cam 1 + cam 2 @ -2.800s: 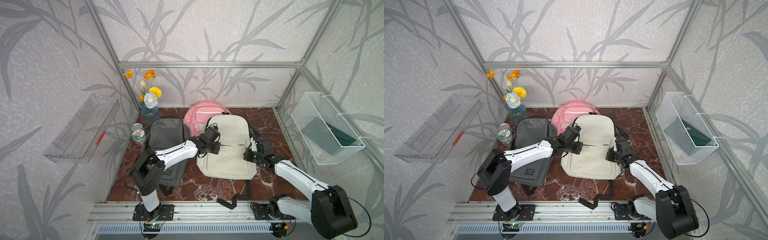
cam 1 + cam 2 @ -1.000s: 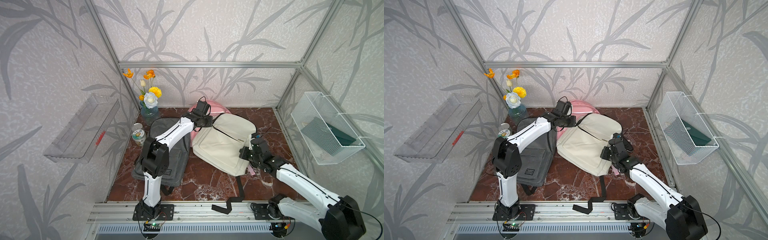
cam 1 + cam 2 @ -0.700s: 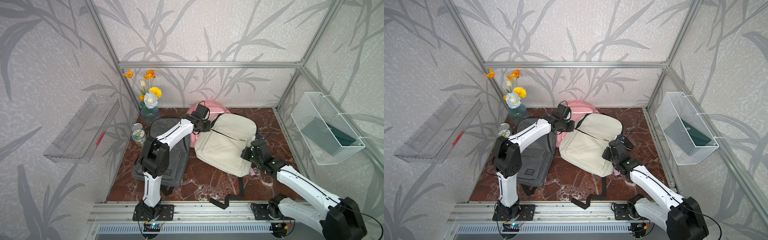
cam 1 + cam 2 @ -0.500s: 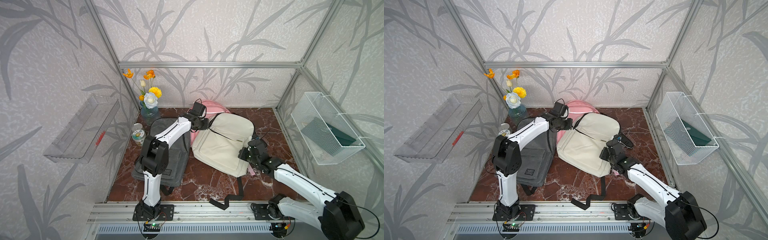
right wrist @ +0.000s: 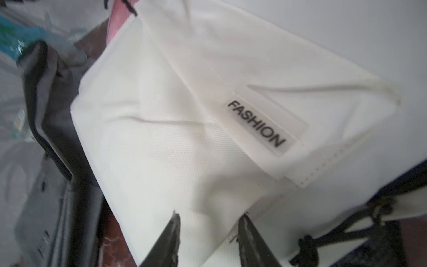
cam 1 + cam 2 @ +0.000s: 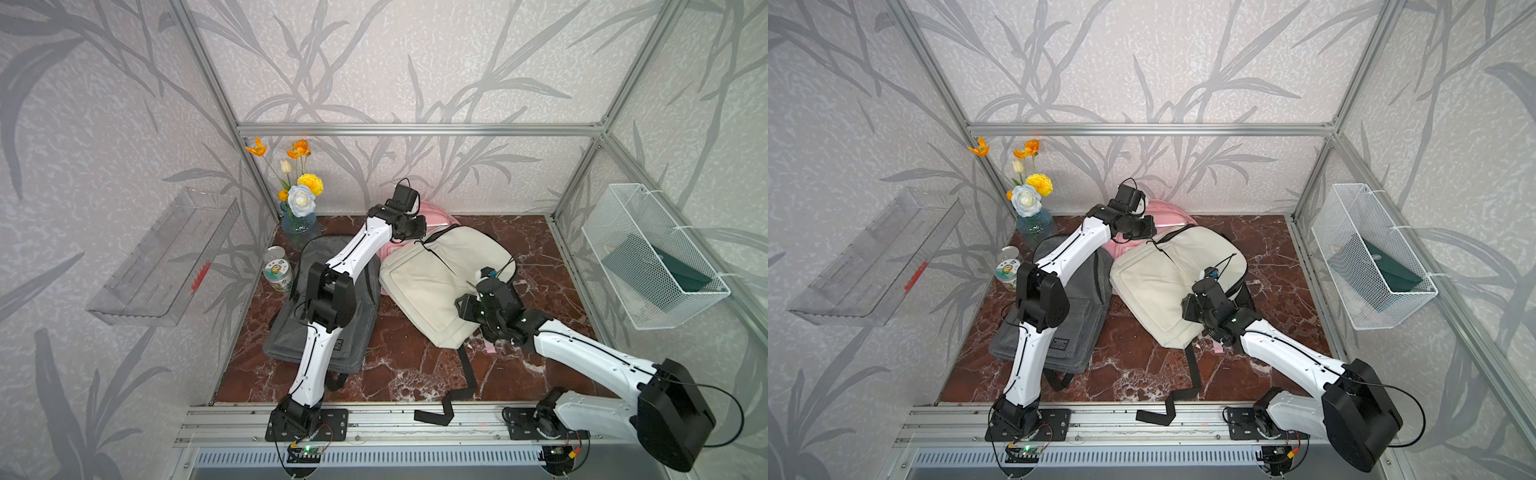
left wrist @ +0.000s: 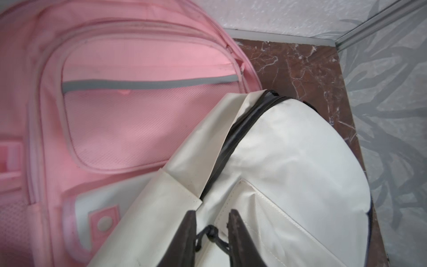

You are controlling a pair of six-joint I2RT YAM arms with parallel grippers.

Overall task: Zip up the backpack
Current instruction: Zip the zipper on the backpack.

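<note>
The cream backpack (image 6: 440, 282) lies flat and slanted on the marble tabletop (image 6: 415, 365). Its top rests on a pink backpack (image 7: 115, 92) and a grey backpack (image 6: 332, 332) sits just beside it. The dark zip (image 7: 238, 131) curving over its top looks drawn together along the stretch I can see; the rest is hidden from me. My left claw (image 7: 212, 215) is at that top end, jaws narrowly parted, with the knotted pull cord (image 7: 211, 233) loose between them and not pinched. My right claw (image 5: 210, 217) is at the bag's lower edge, jaws wider apart over the cream front pocket and holding nothing, with another knotted cord (image 5: 307, 247) close by. I judge I'm between grips. Next I'd close the left claw squarely on the cord, pin the cloth with the right, and pull along the zip line, not upward.
</note>
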